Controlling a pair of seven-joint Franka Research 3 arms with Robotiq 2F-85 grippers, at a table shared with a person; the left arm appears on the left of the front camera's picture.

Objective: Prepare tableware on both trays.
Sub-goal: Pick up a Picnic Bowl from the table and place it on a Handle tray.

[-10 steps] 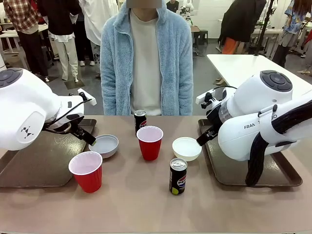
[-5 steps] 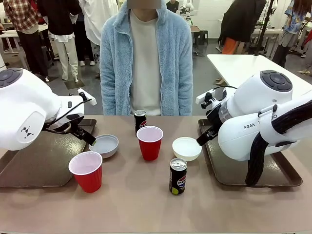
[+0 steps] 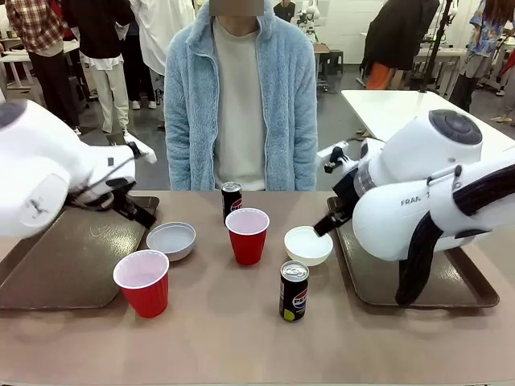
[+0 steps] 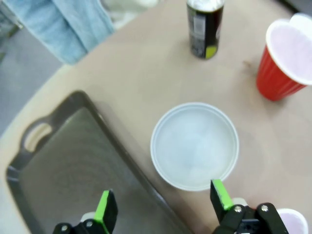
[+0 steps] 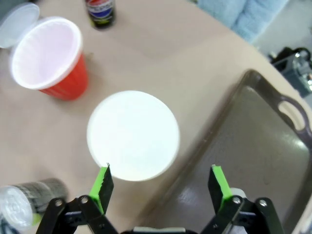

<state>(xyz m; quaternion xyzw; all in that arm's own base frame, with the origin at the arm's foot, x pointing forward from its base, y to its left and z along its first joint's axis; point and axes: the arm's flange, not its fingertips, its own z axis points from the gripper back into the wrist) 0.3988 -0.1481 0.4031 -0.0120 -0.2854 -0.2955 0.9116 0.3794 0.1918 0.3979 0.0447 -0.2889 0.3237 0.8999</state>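
Observation:
Between the two brown trays stand the tableware pieces. A pale-grey bowl lies beside the left tray, and a white bowl beside the right tray. One red cup is in the middle, another nearer the front left. A Pepsi can stands at the back, a second can in front. My left gripper hovers open over the tray rim and the grey bowl. My right gripper hovers open over the white bowl and the tray edge.
A person in a light blue fleece jacket stands at the far side of the table, hands out of sight. The table's front strip is bare. Other people and tables show in the background.
Both arms have started moving. The left arm has lifted a little. The right arm has shifted left and up, toward the white bowl.

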